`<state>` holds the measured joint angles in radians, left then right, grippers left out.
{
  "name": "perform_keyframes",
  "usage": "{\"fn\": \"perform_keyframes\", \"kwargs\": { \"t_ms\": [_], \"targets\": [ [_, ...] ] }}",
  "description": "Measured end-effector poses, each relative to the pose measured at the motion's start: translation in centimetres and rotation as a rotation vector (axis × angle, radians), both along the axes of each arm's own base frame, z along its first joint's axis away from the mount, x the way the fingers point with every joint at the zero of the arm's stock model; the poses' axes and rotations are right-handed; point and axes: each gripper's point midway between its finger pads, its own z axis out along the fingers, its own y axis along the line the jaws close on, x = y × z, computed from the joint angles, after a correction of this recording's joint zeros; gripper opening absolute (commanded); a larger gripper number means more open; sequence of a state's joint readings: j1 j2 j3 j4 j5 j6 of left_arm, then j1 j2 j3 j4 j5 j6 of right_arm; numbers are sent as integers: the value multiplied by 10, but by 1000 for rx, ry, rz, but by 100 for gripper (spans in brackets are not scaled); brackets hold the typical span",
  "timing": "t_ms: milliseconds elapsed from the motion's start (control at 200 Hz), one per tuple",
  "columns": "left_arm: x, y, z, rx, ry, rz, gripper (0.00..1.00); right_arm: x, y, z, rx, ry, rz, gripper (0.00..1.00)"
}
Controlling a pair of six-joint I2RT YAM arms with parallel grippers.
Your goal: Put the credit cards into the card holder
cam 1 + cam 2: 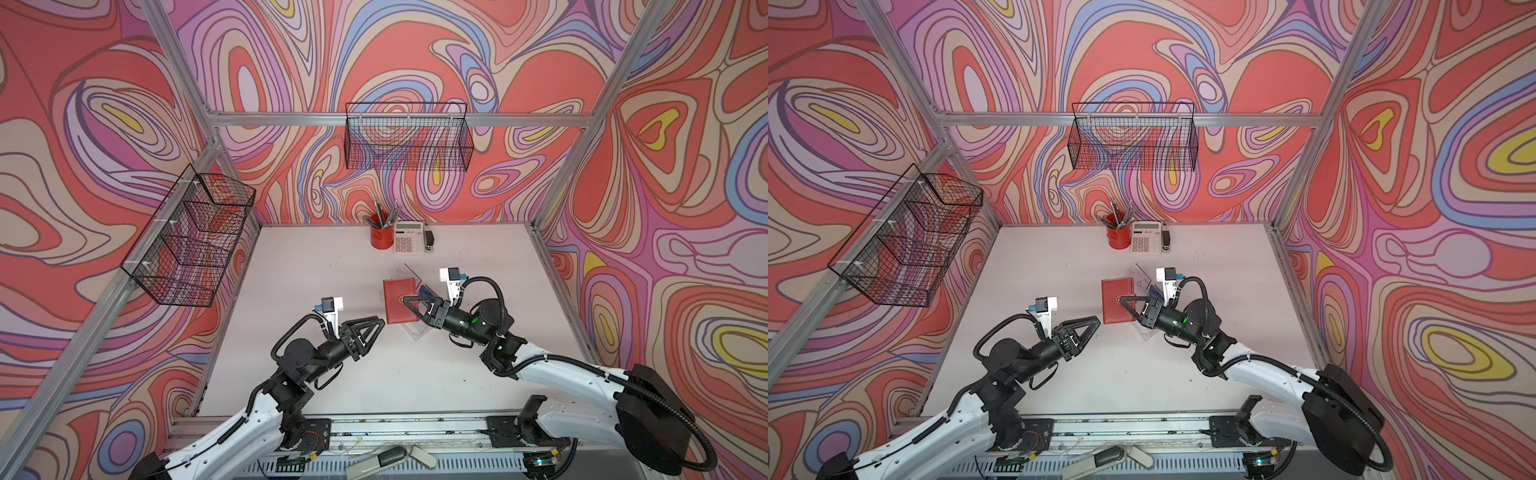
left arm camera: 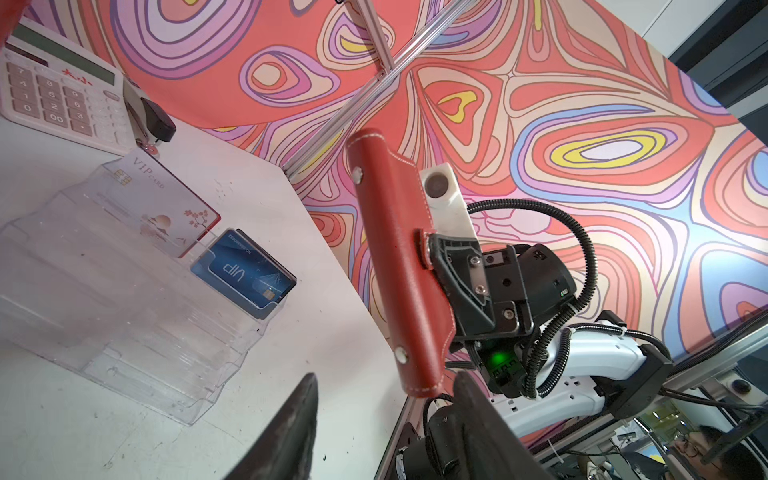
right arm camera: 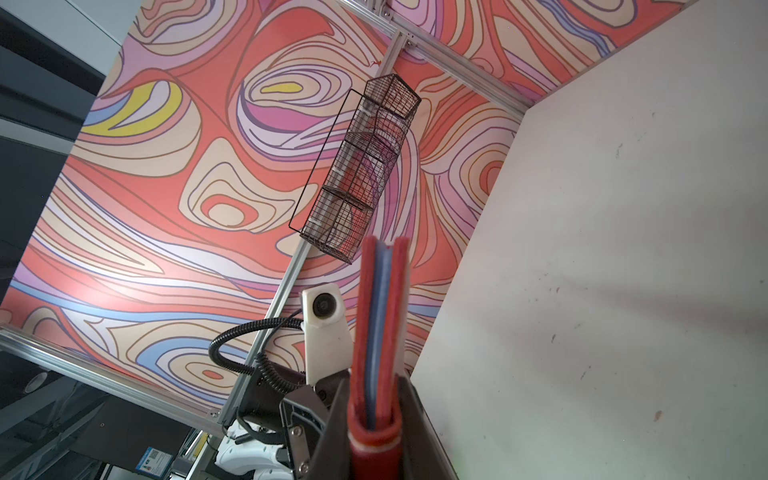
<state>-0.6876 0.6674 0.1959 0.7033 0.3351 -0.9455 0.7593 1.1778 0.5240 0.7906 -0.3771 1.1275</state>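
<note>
The red card holder (image 1: 392, 294) is clamped by the right gripper (image 1: 405, 300) and held clear of the table (image 1: 316, 266) above the clear stand (image 2: 124, 311) — a white and a blue credit card (image 2: 245, 270) are left standing there. The left gripper (image 1: 380, 322) is kept part-spread and empty, just beside the holder.

White card (image 2: 166, 203), blue card (image 2: 245, 270), both standing in clear tiered card holder (image 2: 124, 324)

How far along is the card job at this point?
Done: a white card and a blue card stand in the clear holder. In hand: the right tool grips the red wallet; the left tool is open beside it. Left: blue edges between the wallet's covers suggest more cards to move.
</note>
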Motion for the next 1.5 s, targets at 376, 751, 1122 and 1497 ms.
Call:
{"fn": "perform_keyframes", "kwargs": {
  "t_ms": [376,751,1122,1497],
  "targets": [
    [0,-6,13,-71,-36,-35,48,-14,8,-4,11,29,23,0],
    [1,2,20,-109,-49,1,35,-31,21,-1,28,26,46,0],
    [-1,5,26,-124,-64,11,25,-41,32,-5,26,31,73,0],
    [6,4,18,-121,-20,26,0,-34,33,-11,-22,38,38,53]
  ]
}}
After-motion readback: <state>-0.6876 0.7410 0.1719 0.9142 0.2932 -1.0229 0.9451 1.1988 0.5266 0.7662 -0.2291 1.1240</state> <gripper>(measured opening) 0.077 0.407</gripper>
